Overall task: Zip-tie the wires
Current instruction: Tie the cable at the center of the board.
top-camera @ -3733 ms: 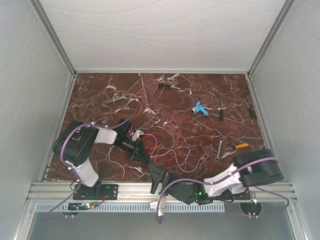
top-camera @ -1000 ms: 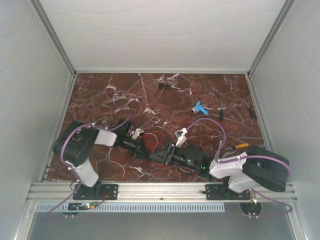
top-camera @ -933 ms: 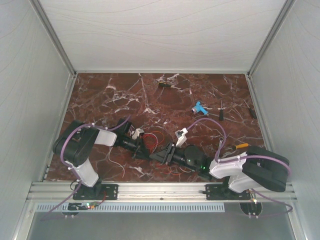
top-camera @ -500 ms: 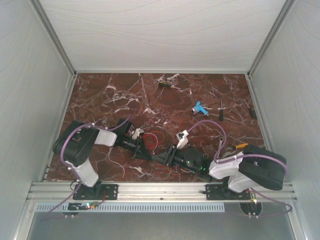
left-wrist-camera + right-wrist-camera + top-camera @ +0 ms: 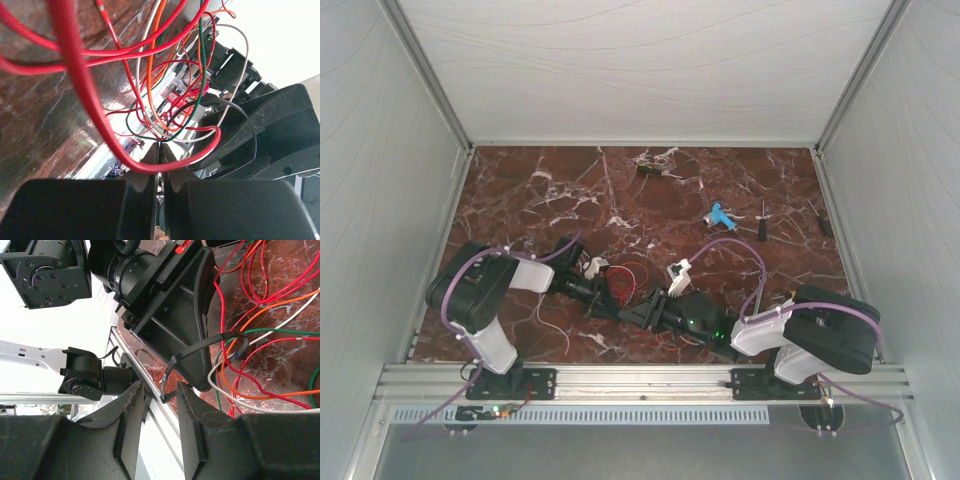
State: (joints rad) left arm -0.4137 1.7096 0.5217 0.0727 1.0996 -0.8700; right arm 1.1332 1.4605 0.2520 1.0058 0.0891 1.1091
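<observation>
Just beyond the left hand (image 5: 160, 172), low over the marble desk (image 5: 520, 190), the wires (image 5: 74, 55) spread as a loose sheaf of red, white, orange and green strands whose loops gather at that hand's fingertips. Its fingers are pressed together to a mere sliver, and what they pinch, if anything, cannot be told. Opposite the left hand, the right hand (image 5: 159, 390) stands partly open, the zip tie (image 5: 200, 346) rising from the gap between its fingers, arching across the left hand and curling around several strands.
</observation>
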